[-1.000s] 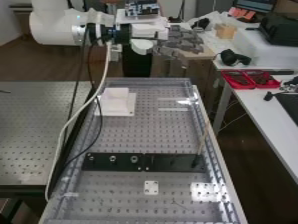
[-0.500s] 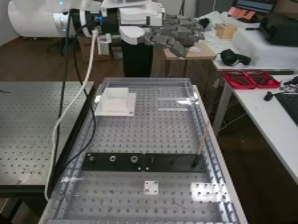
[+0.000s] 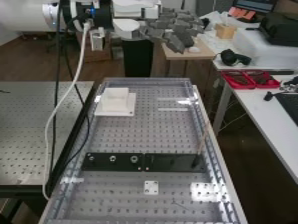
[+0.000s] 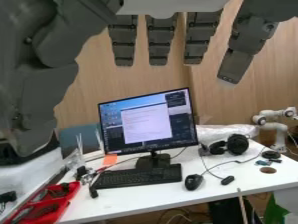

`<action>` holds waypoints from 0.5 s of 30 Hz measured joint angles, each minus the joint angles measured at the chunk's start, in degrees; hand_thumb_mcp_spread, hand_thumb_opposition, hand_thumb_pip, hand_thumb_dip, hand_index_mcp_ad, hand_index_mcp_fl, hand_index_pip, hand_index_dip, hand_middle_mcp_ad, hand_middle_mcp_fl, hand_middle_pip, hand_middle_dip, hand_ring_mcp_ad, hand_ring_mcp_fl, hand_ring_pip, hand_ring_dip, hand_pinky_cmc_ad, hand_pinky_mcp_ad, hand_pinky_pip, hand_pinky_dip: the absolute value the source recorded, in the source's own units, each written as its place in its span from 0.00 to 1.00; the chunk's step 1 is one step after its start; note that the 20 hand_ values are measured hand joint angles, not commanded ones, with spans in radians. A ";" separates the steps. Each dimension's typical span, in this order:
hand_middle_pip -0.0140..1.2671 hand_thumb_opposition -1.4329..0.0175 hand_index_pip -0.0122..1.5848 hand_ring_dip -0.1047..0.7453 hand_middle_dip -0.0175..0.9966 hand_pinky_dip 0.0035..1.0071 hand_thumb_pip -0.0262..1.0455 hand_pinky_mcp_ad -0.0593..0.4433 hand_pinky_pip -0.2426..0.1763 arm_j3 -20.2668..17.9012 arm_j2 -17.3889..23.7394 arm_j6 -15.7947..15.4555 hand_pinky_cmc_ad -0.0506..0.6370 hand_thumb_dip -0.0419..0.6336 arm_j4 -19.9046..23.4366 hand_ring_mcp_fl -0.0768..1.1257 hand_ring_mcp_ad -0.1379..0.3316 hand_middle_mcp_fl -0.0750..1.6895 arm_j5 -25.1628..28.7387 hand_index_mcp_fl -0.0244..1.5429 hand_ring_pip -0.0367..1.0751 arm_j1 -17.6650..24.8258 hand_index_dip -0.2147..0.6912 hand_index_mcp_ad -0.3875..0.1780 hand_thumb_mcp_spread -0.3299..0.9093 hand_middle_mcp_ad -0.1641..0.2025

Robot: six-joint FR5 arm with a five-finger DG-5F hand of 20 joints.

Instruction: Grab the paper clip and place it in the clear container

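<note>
High view: open hand out past the bench's far end, with a tiny target to find

From where I stand, the hand hangs beyond the far edge of the perforated bench, high up, its fingers long and nearly straight, with nothing in their hold. The step in hand, I'd judge, is getting over the paper clip and lining up a pinch.

My best guess for the clip is a thin dark mark near the small white plate, on the near side of the black boards. If so, the hand wants to cross high, well above the upright thin stick, and mind that the white cable doesn't drag over the white block. Then come straight down, palm to the bench, bring thumb and one fingertip in low from both sides, and close softly. Wire that thin could skate away or snag in a hole.

Plenty is hard to make out. I can't swear that mark is the clip, nor which way its loops lie. Nor can I settle which thing is the clear container; clear edging around the bench confuses it, and glare washes out the surface nearby.
</note>
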 joint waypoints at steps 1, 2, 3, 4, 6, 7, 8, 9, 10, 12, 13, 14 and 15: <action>0.11 0.50 0.08 0.21 0.20 0.70 0.43 0.74 0.25 -0.01 0.00 0.09 0.64 0.26 0.10 0.07 0.57 0.05 -0.11 0.09 0.15 -0.11 0.38 0.47 0.46 0.55; 0.11 0.50 0.08 0.21 0.20 0.69 0.43 0.74 0.25 0.01 -0.01 0.12 0.65 0.25 0.14 0.07 0.59 0.05 -0.19 0.08 0.15 -0.20 0.38 0.47 0.46 0.55; 0.11 0.50 0.08 0.21 0.20 0.69 0.43 0.74 0.25 0.02 -0.01 0.12 0.65 0.26 0.13 0.07 0.59 0.05 -0.22 0.07 0.16 -0.24 0.37 0.47 0.45 0.55; 0.11 0.50 0.08 0.21 0.20 0.69 0.43 0.74 0.25 0.06 -0.05 0.18 0.65 0.24 0.12 0.06 0.58 0.05 -0.32 0.07 0.14 -0.34 0.38 0.47 0.45 0.55; 0.11 0.50 0.08 0.21 0.20 0.69 0.43 0.74 0.25 0.10 -0.12 0.30 0.65 0.23 0.23 0.07 0.58 0.04 -0.56 0.07 0.14 -0.53 0.38 0.47 0.45 0.55; 0.11 0.50 0.07 0.21 0.20 0.69 0.42 0.74 0.25 0.12 -0.17 0.43 0.65 0.23 0.30 0.07 0.59 0.04 -0.70 0.07 0.14 -0.63 0.38 0.47 0.45 0.55; 0.11 0.50 0.08 0.21 0.20 0.69 0.42 0.74 0.25 0.13 -0.22 0.60 0.65 0.23 0.38 0.07 0.59 0.04 -0.81 0.07 0.14 -0.71 0.38 0.47 0.45 0.55; 0.11 0.50 0.08 0.21 0.20 0.69 0.42 0.74 0.25 0.15 -0.28 0.76 0.65 0.24 0.45 0.07 0.59 0.04 -0.91 0.07 0.14 -0.76 0.38 0.47 0.45 0.55; 0.11 0.50 0.07 0.22 0.20 0.69 0.42 0.74 0.25 0.20 -0.42 1.07 0.65 0.22 0.56 0.07 0.59 0.04 -1.17 0.07 0.14 -0.89 0.38 0.47 0.45 0.55; 0.11 0.50 0.07 0.23 0.20 0.68 0.42 0.74 0.25 0.34 -0.69 1.25 0.65 0.21 0.63 0.07 0.59 0.04 -1.63 0.07 0.14 -1.04 0.38 0.48 0.45 0.55; 0.11 0.50 0.08 0.23 0.20 0.68 0.41 0.74 0.25 0.46 -0.81 1.26 0.65 0.21 0.60 0.07 0.59 0.04 -1.87 0.06 0.14 -1.10 0.38 0.48 0.45 0.55; 0.11 0.50 0.08 0.23 0.20 0.68 0.41 0.74 0.25 0.59 -0.93 1.27 0.65 0.21 0.46 0.07 0.59 0.04 -2.15 0.06 0.14 -1.14 0.38 0.48 0.45 0.55; 0.11 0.50 0.08 0.23 0.20 0.67 0.41 0.74 0.25 0.65 -0.98 1.26 0.65 0.21 0.41 0.07 0.59 0.04 -2.33 0.06 0.14 -1.16 0.38 0.48 0.45 0.55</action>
